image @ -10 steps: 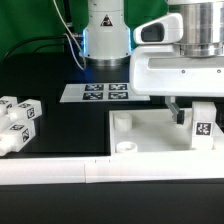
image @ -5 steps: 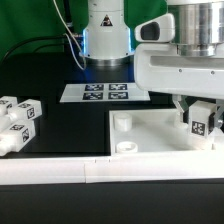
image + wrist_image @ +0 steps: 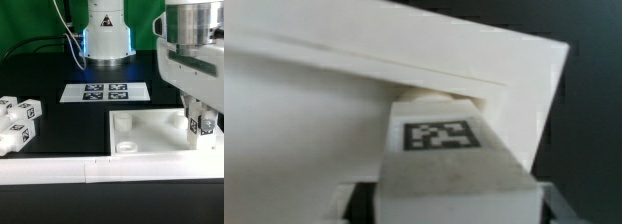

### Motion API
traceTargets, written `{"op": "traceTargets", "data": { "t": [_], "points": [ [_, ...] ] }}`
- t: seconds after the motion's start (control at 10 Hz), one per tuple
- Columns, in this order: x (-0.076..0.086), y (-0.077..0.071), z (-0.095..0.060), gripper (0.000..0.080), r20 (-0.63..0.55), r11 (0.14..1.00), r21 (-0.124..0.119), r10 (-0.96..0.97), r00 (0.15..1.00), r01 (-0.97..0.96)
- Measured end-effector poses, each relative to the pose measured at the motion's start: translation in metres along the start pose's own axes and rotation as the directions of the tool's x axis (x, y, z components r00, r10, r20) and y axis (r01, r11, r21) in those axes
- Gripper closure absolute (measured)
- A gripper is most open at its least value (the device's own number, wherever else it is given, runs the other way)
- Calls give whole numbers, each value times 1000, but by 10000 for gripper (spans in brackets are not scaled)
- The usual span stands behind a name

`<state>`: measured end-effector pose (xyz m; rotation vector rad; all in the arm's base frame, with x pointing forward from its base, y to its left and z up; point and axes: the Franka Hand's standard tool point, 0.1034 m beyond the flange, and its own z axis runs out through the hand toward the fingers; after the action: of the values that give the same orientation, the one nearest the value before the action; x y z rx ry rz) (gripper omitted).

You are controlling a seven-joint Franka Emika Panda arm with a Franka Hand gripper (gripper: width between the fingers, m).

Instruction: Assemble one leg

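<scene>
My gripper (image 3: 203,120) is shut on a white leg (image 3: 204,124) with a black-and-white tag. It holds the leg upright over the near right corner of the wide white panel (image 3: 150,130), at the exterior view's right. In the wrist view the leg (image 3: 446,160) points at the panel's corner (image 3: 491,85), its tip right at the corner recess. Whether the tip touches the socket cannot be told. One fingertip shows in front of the leg. Several more tagged legs (image 3: 18,122) lie together at the exterior view's left edge.
The marker board (image 3: 105,92) lies flat on the black table behind the panel, in front of the robot base (image 3: 107,35). A long white rail (image 3: 90,170) runs along the table's front edge. The panel has round sockets at its near-left corners (image 3: 127,146).
The arm has moved toward the exterior view's right and a little lower, keeping the leg at the panel's near right corner. The loose legs and the panel have not moved.
</scene>
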<state>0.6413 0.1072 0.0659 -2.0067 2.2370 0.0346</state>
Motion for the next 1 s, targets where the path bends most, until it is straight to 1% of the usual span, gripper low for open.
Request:
{"op": "traceTargets", "data": {
  "t": [0.1,0.2,0.4,0.5,0.6,0.7,0.8,0.9,1.0],
  "points": [
    [1,0,0,514,15,992,0,122,992,-122],
    [1,0,0,514,17,983,-1,181,983,-181],
    [1,0,0,514,10,973,1,231,973,-231],
    [1,1,0,459,10,972,1,235,972,-235],
    [1,1,0,459,10,974,1,228,974,-228],
    [-1,0,-2,322,11,977,4,211,977,-211],
    [-5,-2,-11,189,20,982,13,187,982,-187],
    [-6,-6,-25,162,33,988,27,152,988,-153],
    [-6,-10,-39,162,44,989,43,136,990,-138]
  ]
}}
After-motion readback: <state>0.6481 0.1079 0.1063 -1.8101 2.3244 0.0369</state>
